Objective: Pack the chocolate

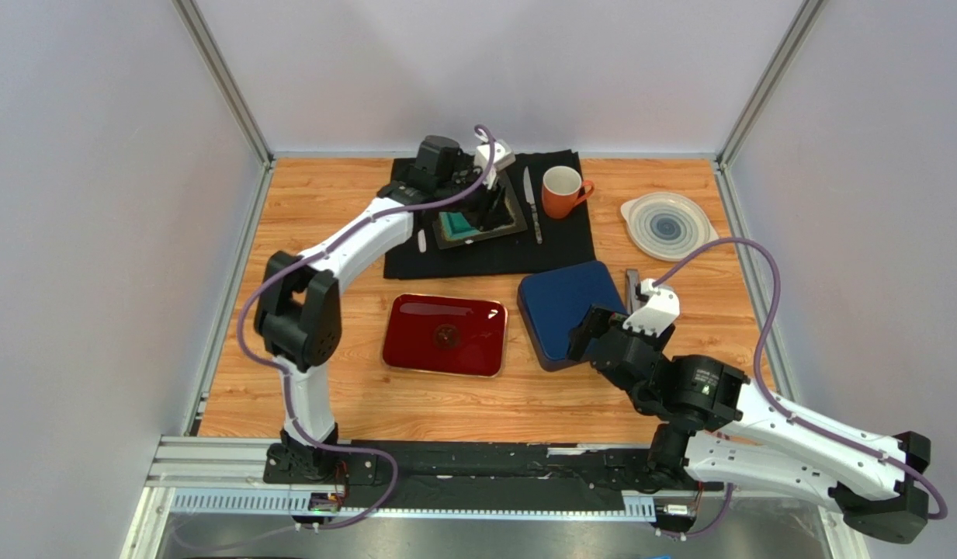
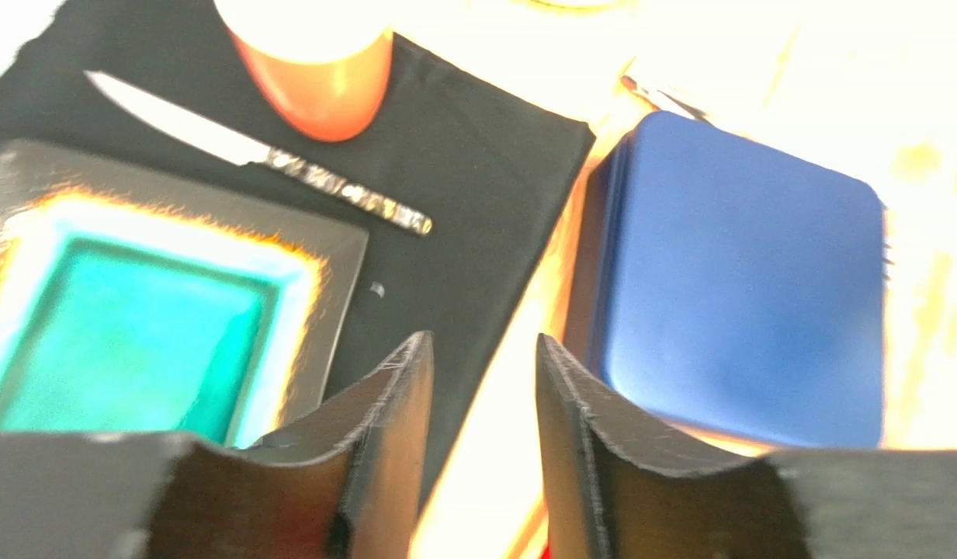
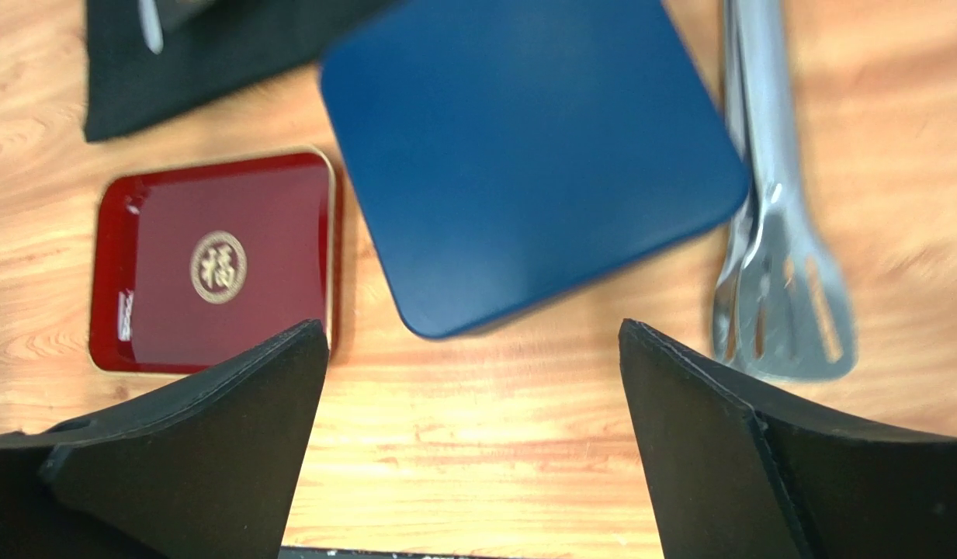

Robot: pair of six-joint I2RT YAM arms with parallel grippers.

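No chocolate shows in any view. A closed blue box (image 1: 570,309) (image 3: 530,151) lies on the wooden table right of centre, with a dark red tray (image 1: 444,334) (image 3: 215,262) to its left. My left gripper (image 1: 491,207) (image 2: 484,340) hangs at the back over the right edge of a black dish with a teal centre (image 2: 331,250); it is open and empty. My right gripper (image 1: 588,330) (image 3: 471,328) hovers over bare wood just in front of the blue box, open wide and empty.
A black cloth (image 1: 448,262) at the back carries the dish, a knife (image 2: 250,151) and an orange mug (image 1: 561,190). Metal tongs (image 3: 780,268) lie right of the blue box. A round glass plate (image 1: 669,224) sits back right. Walls enclose the table.
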